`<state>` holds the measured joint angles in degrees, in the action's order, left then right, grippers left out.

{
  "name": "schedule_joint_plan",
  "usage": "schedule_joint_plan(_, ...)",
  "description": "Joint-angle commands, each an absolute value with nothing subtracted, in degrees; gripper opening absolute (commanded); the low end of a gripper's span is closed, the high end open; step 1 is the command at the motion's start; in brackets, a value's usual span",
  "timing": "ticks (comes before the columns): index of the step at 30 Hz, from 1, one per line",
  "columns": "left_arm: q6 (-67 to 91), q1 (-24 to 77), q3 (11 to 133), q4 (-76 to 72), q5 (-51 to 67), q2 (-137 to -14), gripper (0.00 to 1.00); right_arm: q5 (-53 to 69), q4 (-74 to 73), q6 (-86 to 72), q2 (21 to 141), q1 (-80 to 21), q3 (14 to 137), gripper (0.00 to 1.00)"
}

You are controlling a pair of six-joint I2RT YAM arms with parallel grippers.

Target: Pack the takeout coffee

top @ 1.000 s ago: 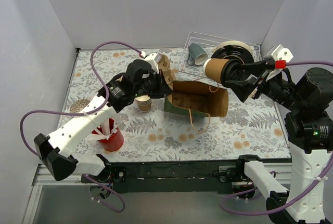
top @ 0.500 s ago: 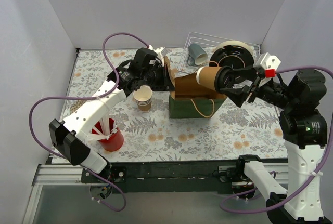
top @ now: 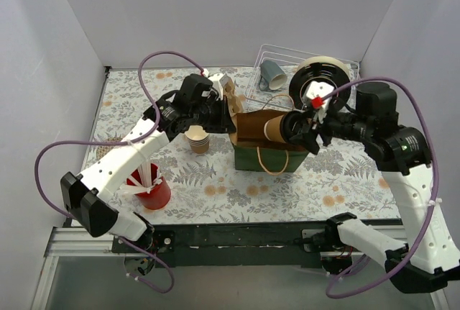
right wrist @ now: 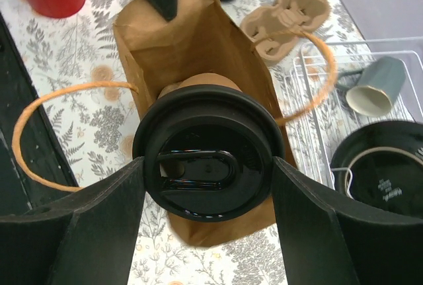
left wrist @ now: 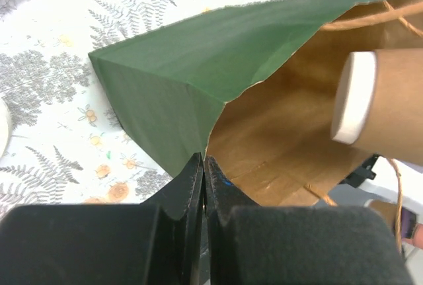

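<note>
The right gripper [top: 297, 129] squeezes a tan paper cup with a black lid [right wrist: 205, 161] mid-frame. The left wrist and top views show the left gripper [left wrist: 203, 169] pinching the green paper bag [left wrist: 173, 77].

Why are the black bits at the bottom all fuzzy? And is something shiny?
Left wrist view: the left claw is very close to the camera, so it blurs, while the bag looks sharp. Right wrist view: the fingers are fuzzy too, and light glints off the glossy lid. Top view: even light, all sharp.
</note>
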<state>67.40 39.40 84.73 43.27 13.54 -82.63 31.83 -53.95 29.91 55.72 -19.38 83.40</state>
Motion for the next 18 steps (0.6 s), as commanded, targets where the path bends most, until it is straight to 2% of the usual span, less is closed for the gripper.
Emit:
schedule_joint_plan(1, 62.68, 39.37, 79.73, 37.22, 10.63, -74.37, 0.0, 17.36, -57.13, 31.47, 60.37, -30.63, 90.25, 0.42)
schedule_joint_plan(4, 57.06, 39.37, 70.62, 26.33, 11.69, -67.1, 0.0, 7.7, -55.82, 31.46, 62.14, -38.28, 90.97, 0.42)
schedule_joint_plan(7, 55.55, 39.37, 66.72, 21.19, 8.97, -63.55, 0.0, 0.39, -55.63, 32.08, 64.33, -46.63, 91.05, 0.42)
schedule_joint_plan(10, 55.37, 39.37, 66.53, 21.36, 12.74, -63.37, 0.0, -9.63, -54.41, 32.25, 65.65, -53.32, 90.97, 0.42)
schedule_joint_plan(14, 56.25, 39.37, 64.08, 20.83, 13.45, -60.74, 0.0, -15.46, -51.16, 32.61, 65.57, -58.53, 88.78, 0.41)
schedule_joint_plan(18, 55.28, 39.37, 60.58, 19.43, 15.72, -57.93, 0.0, -19.07, -46.24, 32.35, 62.59, -62.22, 81.15, 0.41)
